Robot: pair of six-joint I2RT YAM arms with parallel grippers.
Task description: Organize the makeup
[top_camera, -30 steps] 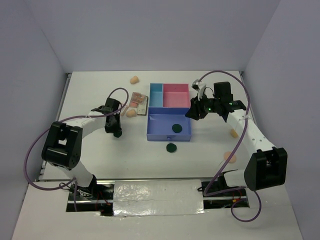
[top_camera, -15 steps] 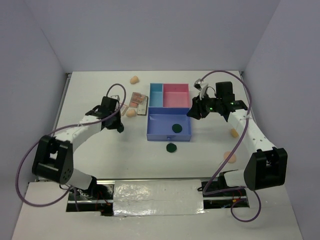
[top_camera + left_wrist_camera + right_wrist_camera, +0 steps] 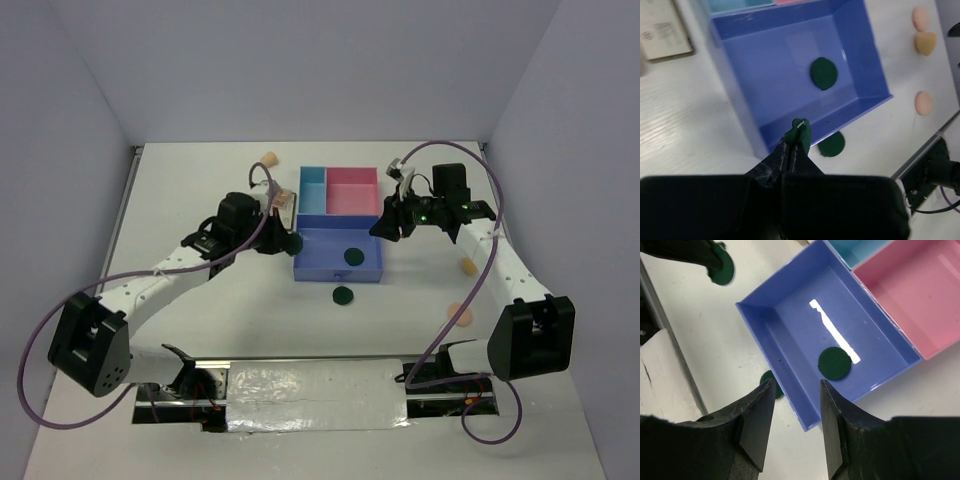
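From the overhead camera I have the left hand reached out to the left edge of the compartment tray, its fingers pinched tight on a dark green disc; on the left wrist camera that held disc stands on edge between the fingertips, just above the near wall of the tray's big blue compartment. A second green disc lies flat on the floor of that blue compartment, toward its right side, and a third green disc sits on the white counter just outside the tray's near wall. The right hand hovers at the tray's right edge, near where the pink compartment meets the blue one; on the right wrist camera its two fingers are spread apart with nothing between them, looking down into the blue section. A small rectangular palette lies on the counter to the left of the tray, partly behind my left arm. A peach sponge rests near the back of the counter, well apart from the tray. On the right side, a peach egg-shaped sponge and a peach round puff lie beside the right arm.
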